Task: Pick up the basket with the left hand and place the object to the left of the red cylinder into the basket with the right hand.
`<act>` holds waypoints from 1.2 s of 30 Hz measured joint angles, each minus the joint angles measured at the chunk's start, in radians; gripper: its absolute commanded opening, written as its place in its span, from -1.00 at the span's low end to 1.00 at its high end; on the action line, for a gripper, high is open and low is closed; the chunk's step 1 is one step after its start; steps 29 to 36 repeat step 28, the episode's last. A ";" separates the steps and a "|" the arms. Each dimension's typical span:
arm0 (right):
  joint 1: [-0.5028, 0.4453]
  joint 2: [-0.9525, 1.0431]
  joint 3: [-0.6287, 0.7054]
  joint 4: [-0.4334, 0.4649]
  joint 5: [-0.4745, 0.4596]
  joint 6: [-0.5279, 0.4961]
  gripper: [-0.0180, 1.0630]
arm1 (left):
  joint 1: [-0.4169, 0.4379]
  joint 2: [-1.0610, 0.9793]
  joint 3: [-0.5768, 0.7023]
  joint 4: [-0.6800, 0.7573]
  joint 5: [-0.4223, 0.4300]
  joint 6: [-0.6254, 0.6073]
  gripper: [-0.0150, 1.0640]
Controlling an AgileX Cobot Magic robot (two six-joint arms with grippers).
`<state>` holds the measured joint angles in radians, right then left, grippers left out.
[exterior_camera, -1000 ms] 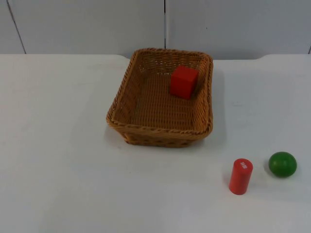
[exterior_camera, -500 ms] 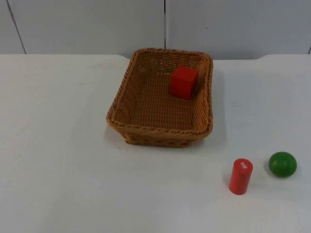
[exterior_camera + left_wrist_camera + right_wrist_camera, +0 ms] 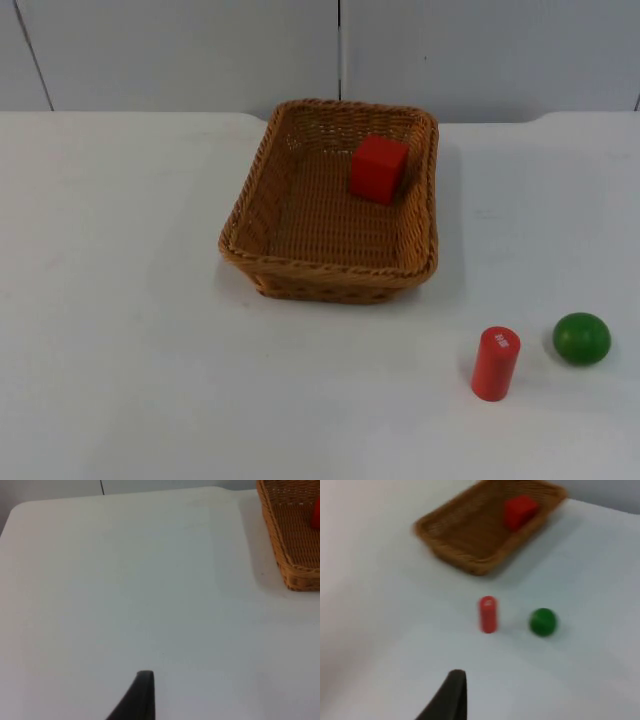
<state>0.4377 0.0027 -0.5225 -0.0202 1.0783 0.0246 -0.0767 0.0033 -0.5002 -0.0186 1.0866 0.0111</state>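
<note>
Basket (image 3: 330,205) sits flat on the white table (image 3: 120,330) with a red cube (image 3: 379,168) tucked in its far right corner. Red cylinder (image 3: 495,363) stands upright just beside a green ball (image 3: 582,338), both ahead of the right gripper (image 3: 451,695). Left gripper (image 3: 137,697) hangs well off the basket's side. Can't tell either gripper's finger state.

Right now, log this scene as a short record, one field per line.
basket: wicker, standing on the white table
red cube: inside the basket, near its far right corner
red cylinder: upright on the table, nearer the camera than the basket and to its right
green ball: on the table, right of the cylinder, apart from it
</note>
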 measured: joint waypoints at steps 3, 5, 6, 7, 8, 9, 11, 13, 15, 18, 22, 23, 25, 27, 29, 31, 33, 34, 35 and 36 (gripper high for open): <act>-0.110 0.000 0.000 0.000 0.000 0.000 0.98 | 0.000 0.000 0.000 0.000 0.000 0.000 0.97; -0.218 0.000 0.000 0.000 0.000 0.000 0.98 | 0.000 0.000 0.000 0.002 0.000 0.000 0.97; -0.218 0.000 0.000 0.000 0.000 0.000 0.98 | 0.000 0.000 0.000 0.002 0.000 0.000 0.97; -0.256 0.000 0.000 0.000 0.000 0.000 0.98 | 0.000 0.000 0.000 0.002 0.000 0.000 0.97; -0.295 0.000 0.000 0.000 0.000 0.000 0.98 | 0.000 0.000 0.000 0.002 0.000 0.000 0.97; -0.325 0.000 0.000 0.000 0.000 0.000 0.98 | 0.000 0.000 0.000 0.002 0.000 0.000 0.97; -0.344 0.000 0.000 0.000 0.000 0.000 0.98 | 0.000 0.000 0.000 0.002 0.000 0.000 0.97; -0.365 0.000 0.000 0.001 0.000 0.000 0.98 | 0.000 0.000 0.000 0.004 0.000 0.000 0.97; -0.365 0.000 0.000 0.001 0.000 0.000 0.98 | 0.000 0.000 0.000 0.004 0.000 0.000 0.97; -0.365 0.000 0.000 0.001 0.000 0.000 0.98 | 0.000 0.000 0.000 0.004 0.000 0.000 0.97; -0.365 0.000 0.000 0.001 0.000 -0.002 0.98 | 0.000 0.000 0.000 0.004 0.000 0.000 0.97; -0.365 0.000 0.000 0.001 0.000 -0.002 0.98 | 0.000 0.000 0.000 0.004 0.000 0.000 0.97; -0.365 0.000 0.000 0.001 0.000 -0.002 0.98 | 0.000 0.000 0.000 0.004 0.000 0.000 0.97; -0.365 0.000 0.000 0.001 0.000 -0.002 0.98 | 0.011 0.000 0.000 0.004 0.000 0.000 0.97; -0.365 0.000 0.000 0.001 0.000 -0.002 0.98 | 0.022 0.000 0.000 0.006 0.000 0.000 0.97; -0.365 0.000 0.000 0.001 0.000 -0.002 0.98 | 0.022 0.000 0.000 0.006 0.000 0.000 0.97; -0.365 0.000 0.000 0.001 0.000 -0.002 0.98 | 0.022 0.000 0.000 0.006 0.000 0.000 0.97; -0.365 0.000 0.000 0.001 0.000 -0.002 0.98 | 0.022 0.000 0.000 0.006 0.000 0.000 0.97; -0.365 0.000 0.000 0.001 0.000 -0.002 0.98 | 0.022 0.000 0.000 0.006 0.000 0.000 0.97; -0.365 0.000 0.000 0.001 0.000 -0.002 0.98 | 0.022 0.000 0.000 0.006 0.000 0.000 0.97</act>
